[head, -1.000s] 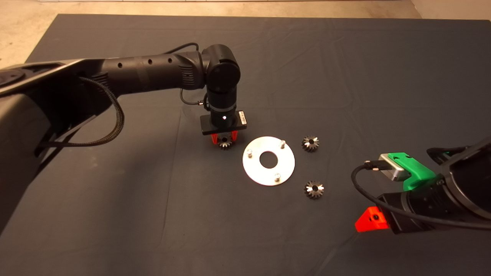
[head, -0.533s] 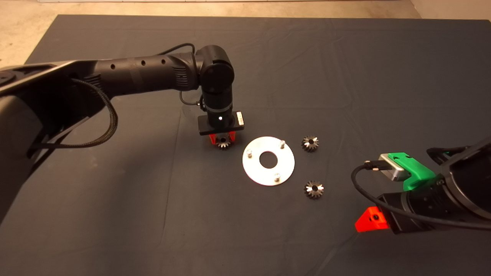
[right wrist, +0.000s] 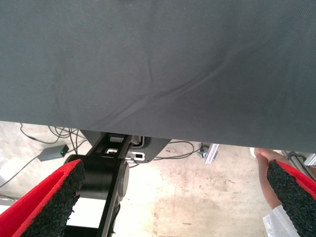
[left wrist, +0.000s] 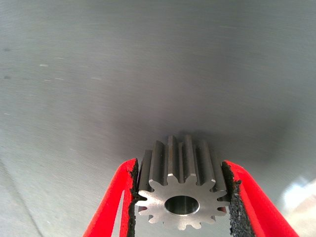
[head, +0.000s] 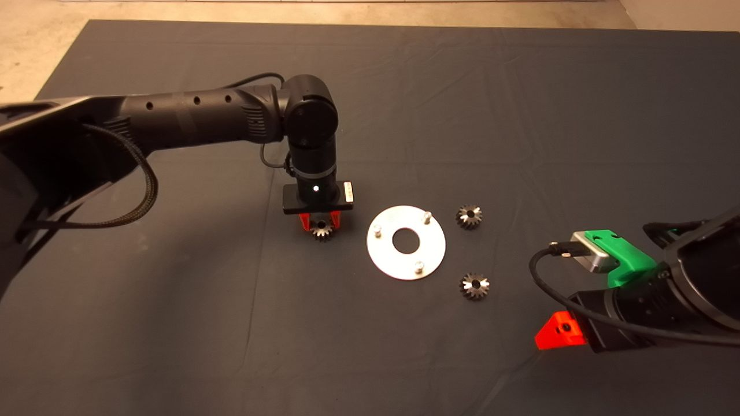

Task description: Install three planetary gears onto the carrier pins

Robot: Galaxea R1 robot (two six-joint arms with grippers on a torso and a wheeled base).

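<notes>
Head view: left gripper (head: 319, 222) pinching one gear (head: 321, 230), now carried further left, away from silver disc (head: 384, 255) at centre; pins (head: 426, 218) bare, installation not begun. Right gripper (head: 563, 332) lower right, fingers spread.

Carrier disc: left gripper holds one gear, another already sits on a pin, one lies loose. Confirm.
Not quite. No gear is on a pin: the head view shows all three carrier pins bare, with two planetary gears loose on the mat. The left gripper does hold one.
</notes>
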